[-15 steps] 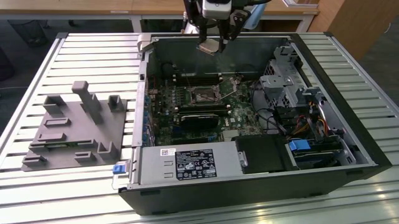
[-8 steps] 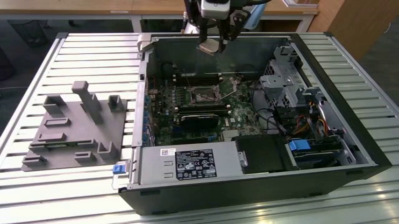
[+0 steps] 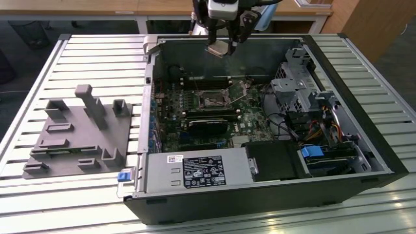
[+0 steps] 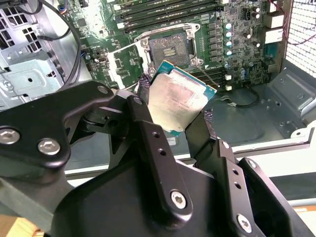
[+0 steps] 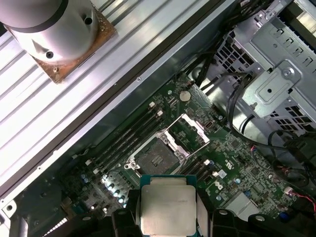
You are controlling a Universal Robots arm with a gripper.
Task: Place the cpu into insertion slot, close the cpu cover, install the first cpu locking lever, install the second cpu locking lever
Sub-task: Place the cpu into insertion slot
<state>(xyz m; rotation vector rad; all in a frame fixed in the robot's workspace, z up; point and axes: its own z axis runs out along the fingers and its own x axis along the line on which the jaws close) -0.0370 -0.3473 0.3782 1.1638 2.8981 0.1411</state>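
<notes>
One grey fixture plate [image 3: 78, 129] lies at the left of the exterior view, well apart from the work. To its right stands the open computer case [image 3: 260, 202]. At the upper centre of that frame the gripper [image 3: 221, 45] hangs over the case's far wall, clamped on the cpu [image 3: 218, 49]. In the second wrist view its fingers [image 4: 143, 84] pinch opposite edges of the chip, which is tilted with its metal top toward the camera.

The insertion slot [image 3: 211, 101] lies lower in the exterior view, near the middle of the green board and well apart from the chip. Its dark centre is bare in both wrist views. The cpu cover [image 4: 122, 63] stands swung open just beside the slot, so the way in looks free.

The step in hand is the placing, and it is barely begun. To do it well, I judge the chip should first be brought level and its edges squared to the slot's black rim. The descent should be straight and slow, clear of the raised cover and the thin levers beside the slot. The chip should settle under no force, and the grip should ease only once it lies flat.

The drive cage [image 3: 293, 87] and cables [image 3: 289, 127] at the right of the exterior view are far enough off not to interfere.
</notes>
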